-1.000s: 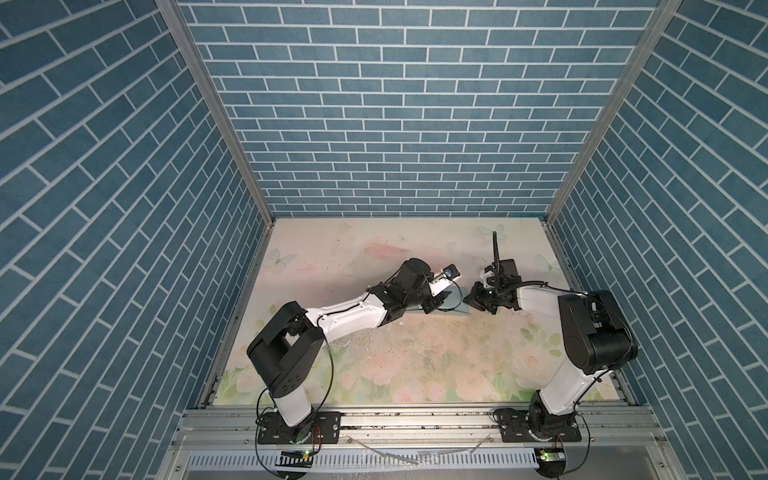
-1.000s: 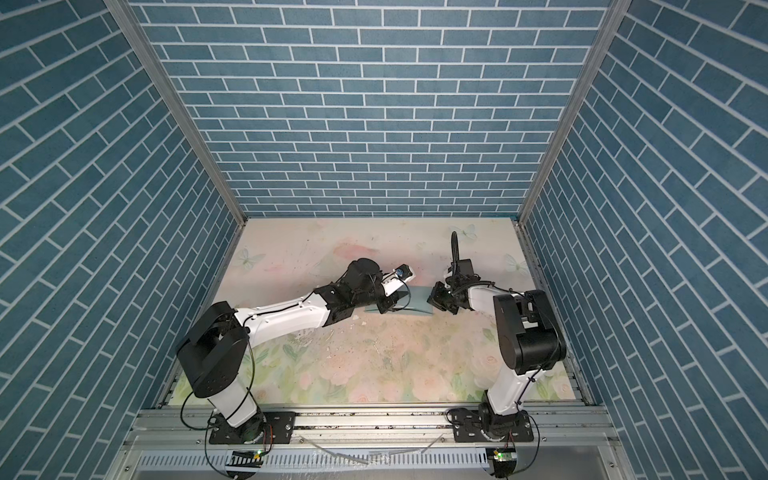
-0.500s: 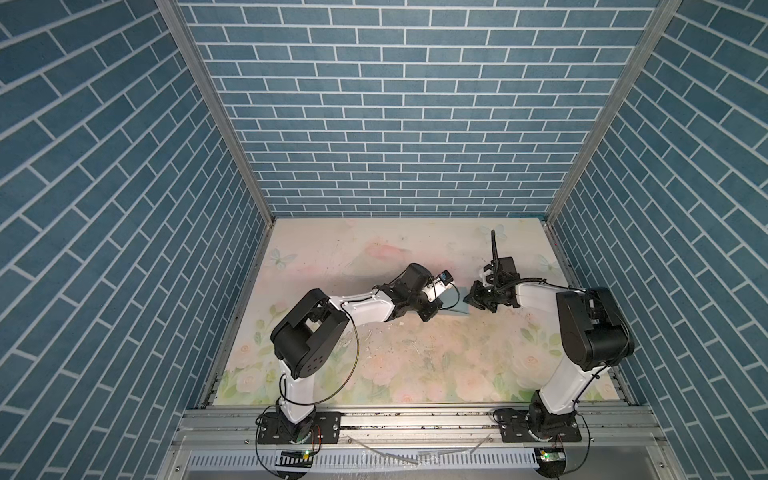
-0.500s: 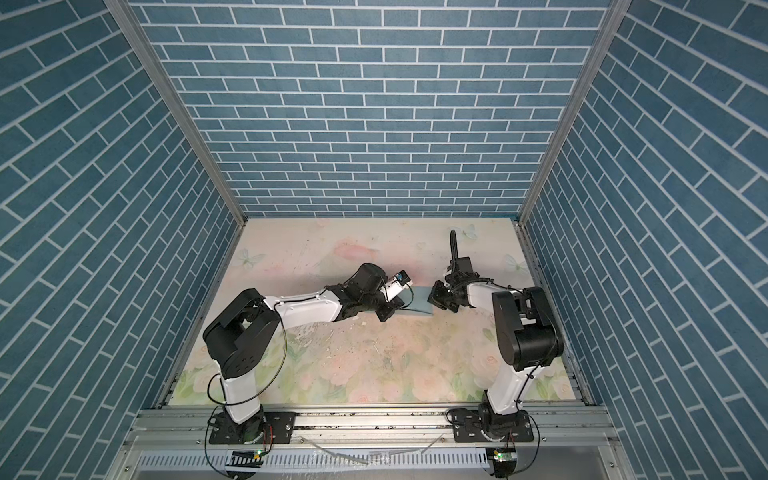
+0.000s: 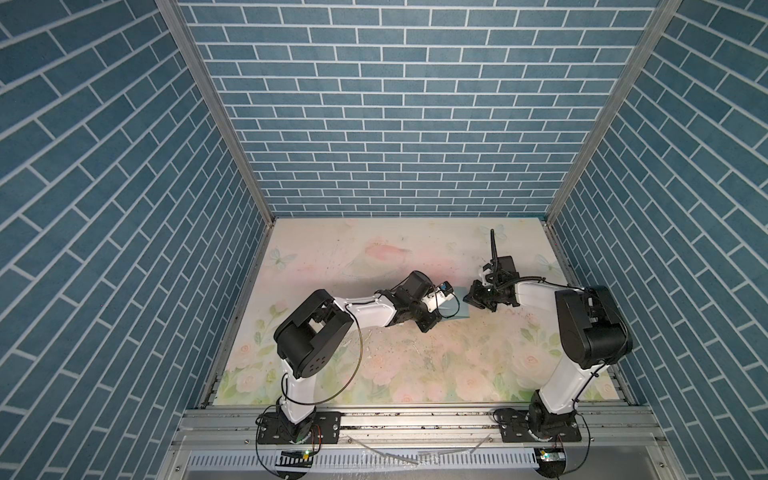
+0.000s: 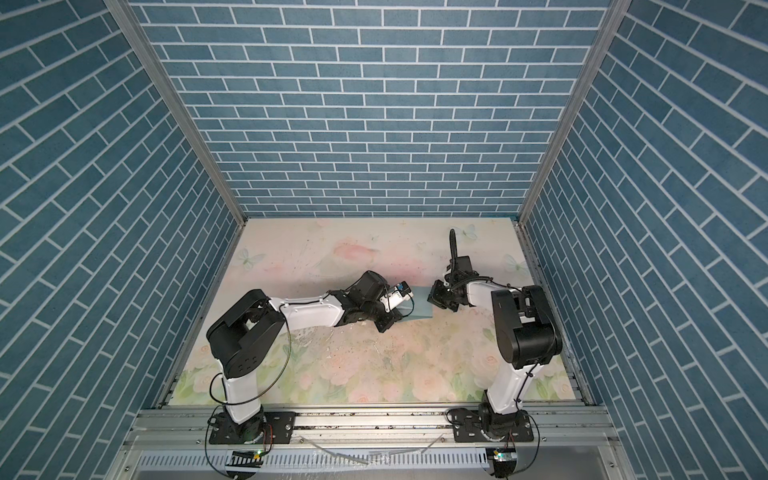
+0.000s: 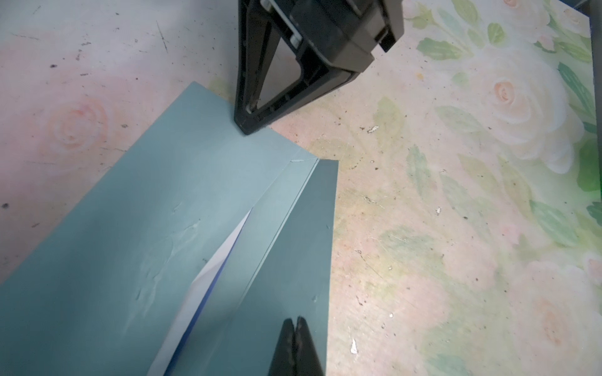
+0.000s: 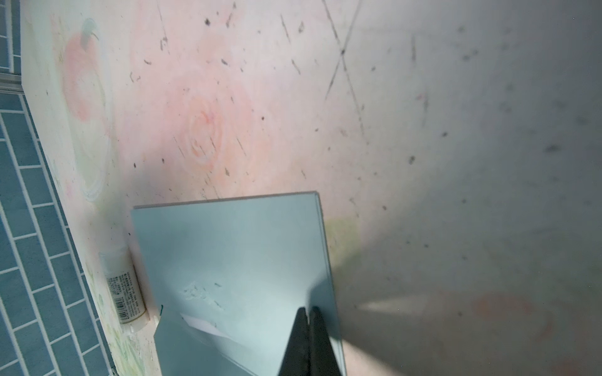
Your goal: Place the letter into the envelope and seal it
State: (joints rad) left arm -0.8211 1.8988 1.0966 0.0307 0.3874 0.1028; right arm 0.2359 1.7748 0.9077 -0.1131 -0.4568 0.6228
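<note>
Envelope (image 7: 163, 211): flat on table (image 7: 423, 228). Letter (image 7: 211, 270): inside, white sliver showing beneath flap (image 7: 293, 244). Right gripper (image 7: 248, 127): fingers together, tip on envelope's edge, apparently anchoring it. Left gripper (image 7: 295, 338): fingers together over flap, apparently to press it closed.

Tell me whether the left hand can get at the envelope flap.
Likely yes: the shut left hand hangs right over the flap, nothing between; the right hand touches the envelope's far edge, clear of it.

The left arm (image 5: 365, 311) and right arm (image 5: 536, 293) are clad in white shells between bulky black joint housings; thin black cables (image 5: 363, 349) are looped along both; black base plates (image 5: 328, 428) are fixed with screws; the left gripper (image 7: 295, 322) and right gripper (image 8: 308, 312) are finished in matte black, with tapered fingers.
</note>
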